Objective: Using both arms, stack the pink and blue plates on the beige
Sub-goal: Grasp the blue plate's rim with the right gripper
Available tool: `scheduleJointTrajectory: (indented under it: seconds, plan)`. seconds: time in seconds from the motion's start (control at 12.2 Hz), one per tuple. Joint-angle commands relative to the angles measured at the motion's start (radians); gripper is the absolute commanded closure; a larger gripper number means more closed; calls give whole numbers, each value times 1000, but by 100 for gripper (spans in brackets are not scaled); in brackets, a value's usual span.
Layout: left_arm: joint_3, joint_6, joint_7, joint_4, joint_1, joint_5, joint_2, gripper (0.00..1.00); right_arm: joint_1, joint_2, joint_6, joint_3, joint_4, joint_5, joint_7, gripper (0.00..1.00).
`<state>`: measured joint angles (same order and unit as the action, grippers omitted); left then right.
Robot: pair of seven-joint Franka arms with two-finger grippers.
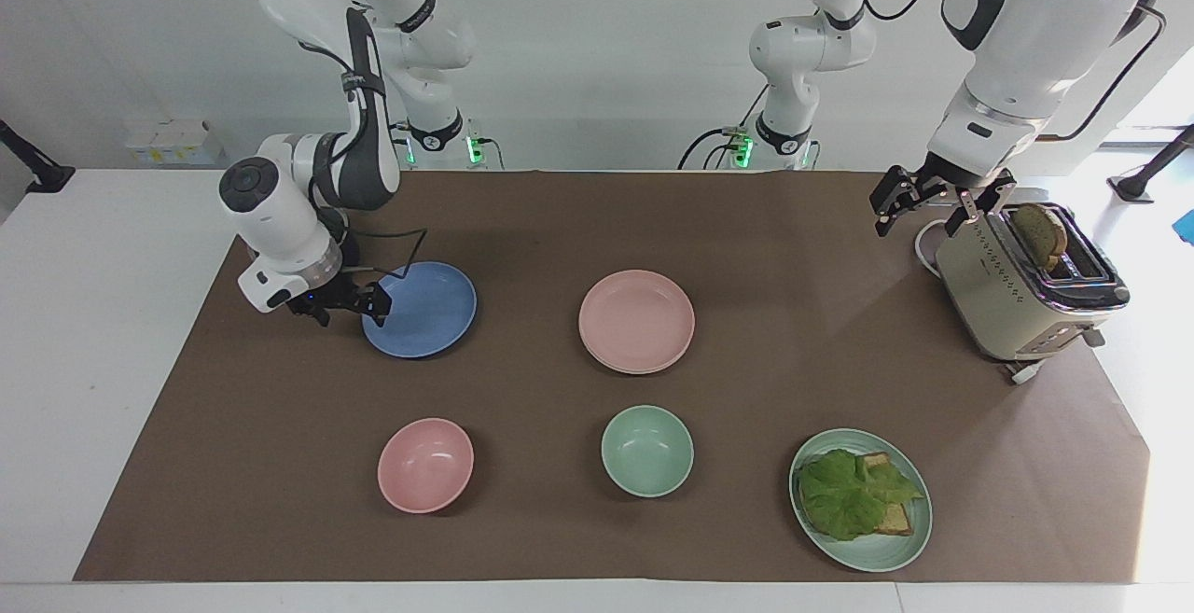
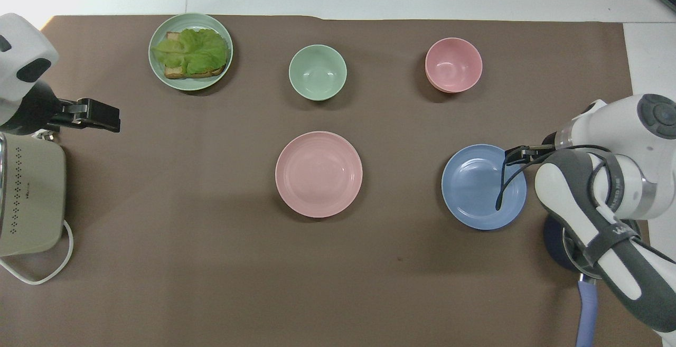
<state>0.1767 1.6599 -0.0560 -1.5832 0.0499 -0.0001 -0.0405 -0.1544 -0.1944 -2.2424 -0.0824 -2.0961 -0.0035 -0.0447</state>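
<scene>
A round, shallow, matte pale pink plate (image 1: pixel 636 320) sits mid-table on the brown paper mat (image 1: pixel 578 221); it rests on another plate of the same size, only a pale rim showing beneath it.

Nearest the robots, toward the left arm's end from the pink plate, the left gripper (image 1: pixel 923 201) hangs in the air with its two black fingers apart, holding nothing, just beside the cream-coloured metal toaster (image 1: pixel 1021 291) with a brown bread slice (image 1: pixel 1040 232) in its slot.

Level with the pink plate, toward the right arm's end, lies a round, shallow, medium blue plate (image 1: pixel 422 308). The right gripper (image 1: pixel 350 303) is at this plate's outer rim, fingers open around nothing; whether they touch the rim is unclear.

Farther from the robots than the pink plate stand a small deep pink bowl (image 1: pixel 425 464), a mint-green bowl (image 1: pixel 646 451) and a mint-green plate (image 1: pixel 867 552) carrying lettuce and toast (image 1: pixel 853 492).
</scene>
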Motion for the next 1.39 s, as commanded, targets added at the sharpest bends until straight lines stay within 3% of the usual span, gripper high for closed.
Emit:
scheduleJointTrajectory:
  seconds: [0.0, 0.33, 0.41, 0.49, 0.57, 1.31]
  plan:
    - [3, -11, 10, 0, 14, 14, 5, 0, -10, 9, -84, -7, -80, 14, -55, 7]
    - [3, -14, 7, 0, 33, 12, 5, 0, -16, 26, -71, -7, -117, 45, -127, 47]
    - [3, -14, 7, 0, 34, 12, 5, 0, -16, 33, -60, -7, -123, 68, -151, 62]
    - [3, -14, 7, 0, 34, 12, 7, 0, -16, 33, -45, -7, -124, 85, -174, 85]
    - [3, -14, 7, 0, 34, 14, 5, 0, -16, 33, -43, -7, -122, 91, -191, 100]
    - [3, -14, 7, 0, 34, 12, 5, 0, 18, 41, 70, -33, 22, 212, -132, 100]
